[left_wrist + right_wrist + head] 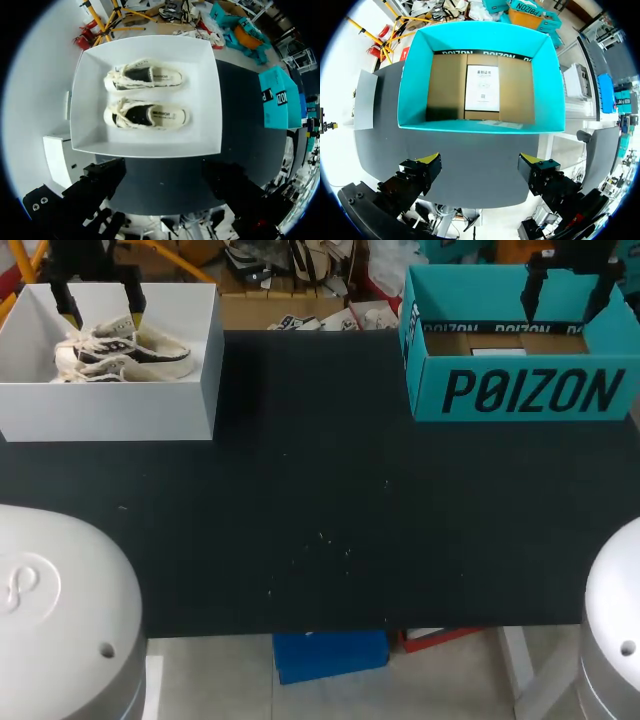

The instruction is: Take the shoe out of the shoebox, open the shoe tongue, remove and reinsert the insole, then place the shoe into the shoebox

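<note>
Left wrist view: the left gripper (165, 182) hangs, jaws spread, over the white shoebox (207, 120) on the desk (245, 135), at its far left corner, likely lining up on a sneaker (146, 115) inside. The right gripper (480, 162), equally spread, hovers above the teal shoebox (415, 85) at the far right corner.

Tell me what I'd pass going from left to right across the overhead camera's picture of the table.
First the white box holding a pair of shoes → a bare stretch of the dark table → the teal box.
</note>
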